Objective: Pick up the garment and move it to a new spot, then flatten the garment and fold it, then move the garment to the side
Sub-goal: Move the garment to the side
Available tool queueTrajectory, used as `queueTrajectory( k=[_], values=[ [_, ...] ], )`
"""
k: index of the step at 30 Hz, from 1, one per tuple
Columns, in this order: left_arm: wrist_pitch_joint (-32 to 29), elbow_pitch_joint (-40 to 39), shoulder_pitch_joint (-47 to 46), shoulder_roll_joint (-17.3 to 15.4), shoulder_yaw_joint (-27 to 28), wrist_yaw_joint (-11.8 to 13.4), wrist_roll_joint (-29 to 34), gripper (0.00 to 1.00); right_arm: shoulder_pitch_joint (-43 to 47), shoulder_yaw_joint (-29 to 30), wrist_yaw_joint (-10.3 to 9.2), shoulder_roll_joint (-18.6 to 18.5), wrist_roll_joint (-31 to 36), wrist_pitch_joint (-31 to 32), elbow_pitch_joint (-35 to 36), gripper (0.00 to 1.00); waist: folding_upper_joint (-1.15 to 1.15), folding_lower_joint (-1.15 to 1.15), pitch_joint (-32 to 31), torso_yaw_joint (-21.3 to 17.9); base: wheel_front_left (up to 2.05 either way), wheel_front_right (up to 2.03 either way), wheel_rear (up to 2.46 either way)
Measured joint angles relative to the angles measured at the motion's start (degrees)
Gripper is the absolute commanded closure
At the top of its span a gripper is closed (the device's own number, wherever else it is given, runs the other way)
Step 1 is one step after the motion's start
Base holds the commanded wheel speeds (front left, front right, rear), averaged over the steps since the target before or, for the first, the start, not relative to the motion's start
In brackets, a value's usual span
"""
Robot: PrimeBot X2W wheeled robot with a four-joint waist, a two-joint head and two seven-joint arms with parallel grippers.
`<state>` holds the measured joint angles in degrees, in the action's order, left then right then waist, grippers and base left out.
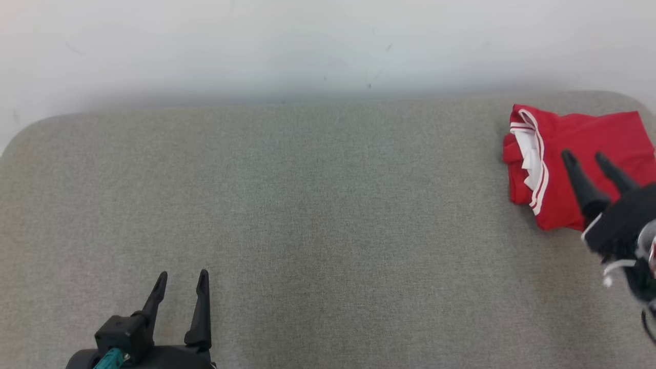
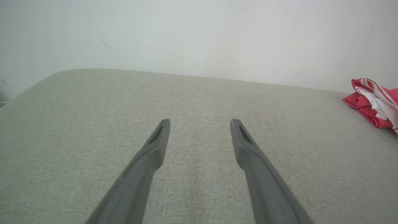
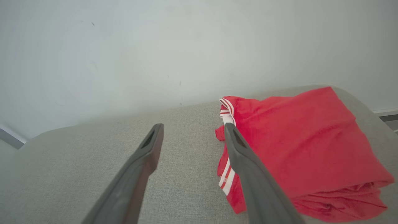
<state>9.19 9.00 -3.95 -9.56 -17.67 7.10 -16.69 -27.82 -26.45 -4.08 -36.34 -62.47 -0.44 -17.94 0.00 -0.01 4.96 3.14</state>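
Red garment (image 1: pixel 589 134) sitting at the far right corner of the table (image 1: pixel 328 205), both grippers empty

So what we've got: the garment is red with white striped trim, folded into a loose bundle with the striped edge facing the table's middle, right up by the table's back edge where the pale wall (image 1: pixel 328 46) starts. Our right gripper (image 1: pixel 583 154) hangs over the table's right side with its jaws spread wide and nothing between them. From the wrist, one finger crosses the striped edge and the other sits over bare table, and we can't tell if it's touching the cloth. Our left gripper (image 1: pixel 183 273) is at the table's near left, also wide open and holding nothing, well apart from the garment
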Motion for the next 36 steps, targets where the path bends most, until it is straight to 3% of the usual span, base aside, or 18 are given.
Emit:
queueTrajectory(
  k=[12, 22, 36],
  values=[
    [-0.01, -1.1, 3.54, -0.63, 1.66, 0.0, 0.29, 0.0, 11.06, -0.2, -2.31, 1.29, 6.24, -12.16, 8.78, 0.0, 0.0, 0.0, -3.55, 0.15, 0.0, 0.0, 0.0],
    [-0.16, -2.24, 6.78, -0.67, 4.68, 0.01, 0.8, 0.0, 16.95, -0.19, -3.0, 3.08, 10.8, -13.26, 10.34, 0.0, 0.0, 0.0, -5.7, -0.24, 0.0, 0.0, 0.0],
    [-0.43, -5.09, 9.64, 1.55, 8.13, 0.01, 2.21, 0.0, 25.04, 9.4, -3.05, 8.26, 17.95, -13.8, 10.39, 0.0, 0.0, 0.01, -6.27, -2.49, 0.0, 0.0, 0.0]
  ],
)
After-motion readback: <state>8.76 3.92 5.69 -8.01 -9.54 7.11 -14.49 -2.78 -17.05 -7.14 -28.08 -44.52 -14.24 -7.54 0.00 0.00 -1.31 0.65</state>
